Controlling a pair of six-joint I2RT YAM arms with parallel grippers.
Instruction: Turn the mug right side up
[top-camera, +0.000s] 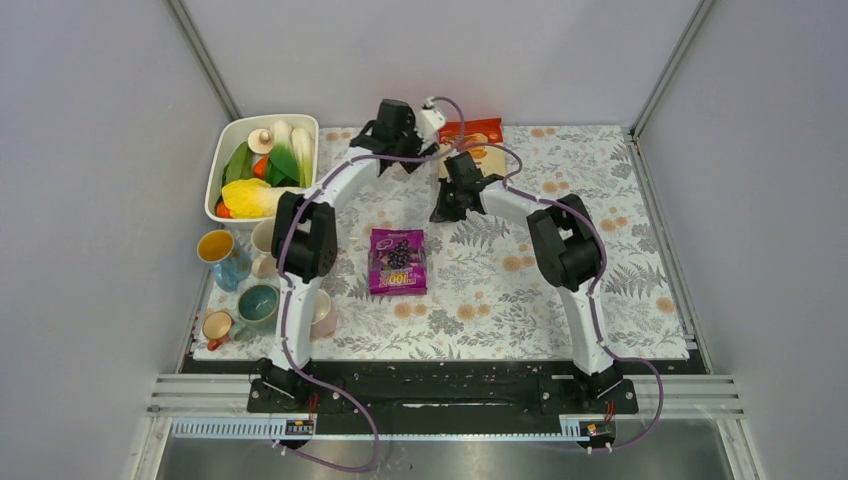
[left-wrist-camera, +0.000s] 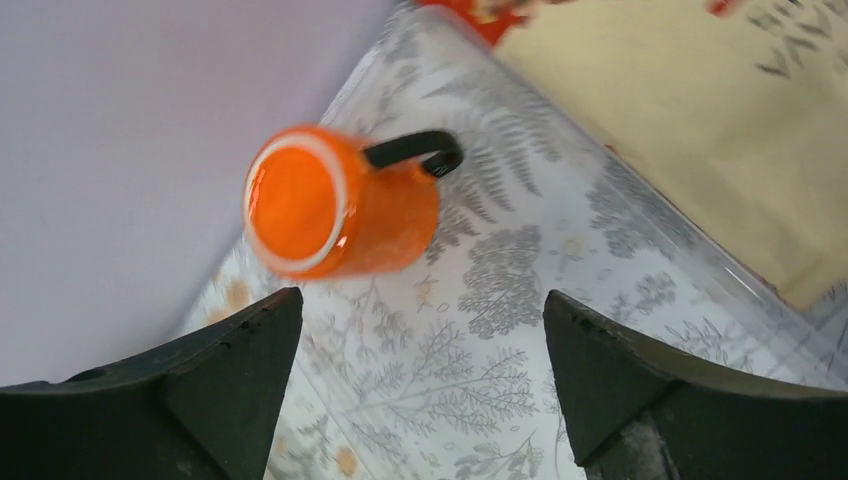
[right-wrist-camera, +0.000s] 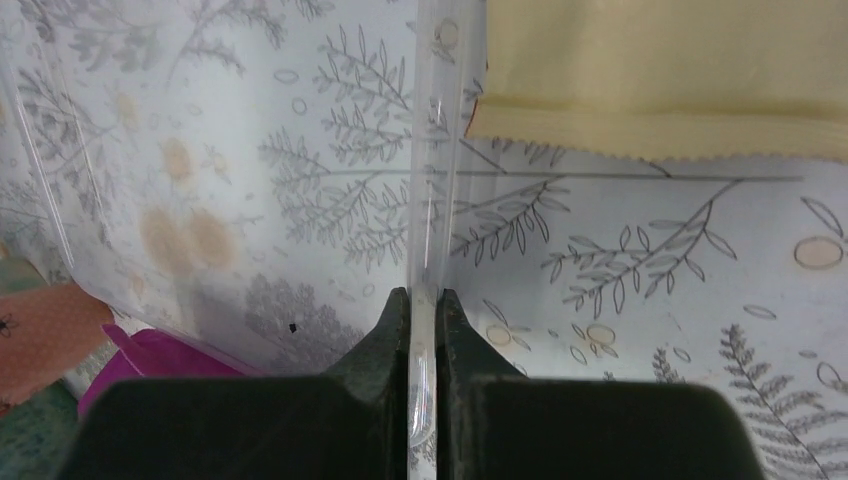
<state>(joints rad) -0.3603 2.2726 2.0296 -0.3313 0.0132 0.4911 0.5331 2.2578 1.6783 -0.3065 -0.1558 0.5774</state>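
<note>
Black fingers (left-wrist-camera: 235, 380) of your left end effector (left-wrist-camera: 422, 305) stand wide apart with nothing between them but the counter. Just beyond their tips is the glossy orange ceramic mug (left-wrist-camera: 340, 205) with a thin black loop handle (left-wrist-camera: 415, 150). It touches neither finger. A round orange end ringed in white faces the wrist camera and the handle points right. The mug is blurred, so you cannot tell whether that end is the base or the mouth, nor whether it stands or leans. It lies at the far edge of the counter, close to the grey wall (left-wrist-camera: 120, 150) and left of a flat cream-coloured packet (left-wrist-camera: 680, 120).

Your right end effector (right-wrist-camera: 423, 300) is pinched narrow. Its fingers (right-wrist-camera: 390, 330) are closed on the upper edge of a clear plastic container on the fern-printed cloth. The cream packet's serrated edge (right-wrist-camera: 650, 140) lies just beyond on the right, and a bit of purple (right-wrist-camera: 150, 355) shows near left.

From above, the left end effector (top-camera: 425, 125) reaches to the far middle of the counter (top-camera: 500, 290), and the mug is hidden under it. The right end effector (top-camera: 440, 210) sits nearer and just to its right. A purple grape-sweet pouch (top-camera: 397, 260) lies mid-counter. A white tub of vegetables (top-camera: 260, 165) is at far left, with several spare mugs (top-camera: 240, 290) clustered nearer along the left edge.
</note>
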